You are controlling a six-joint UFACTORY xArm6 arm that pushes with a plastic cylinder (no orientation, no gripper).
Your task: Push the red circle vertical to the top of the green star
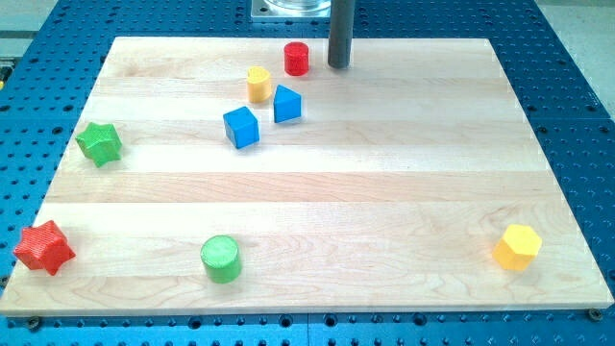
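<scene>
The red circle [296, 59] stands near the view's top, a little left of the middle. The green star [99, 142] lies at the board's left edge, well below and left of the red circle. My tip [338, 65] is just right of the red circle, a small gap away, not touching it.
A yellow block [258, 84], a blue block [286, 104] and a blue cube [241, 126] cluster below-left of the red circle. A red star [43, 247] lies at bottom left, a green circle [221, 259] at the bottom, a yellow hexagon [517, 247] at bottom right. The wooden board [384, 192] lies on a blue perforated table.
</scene>
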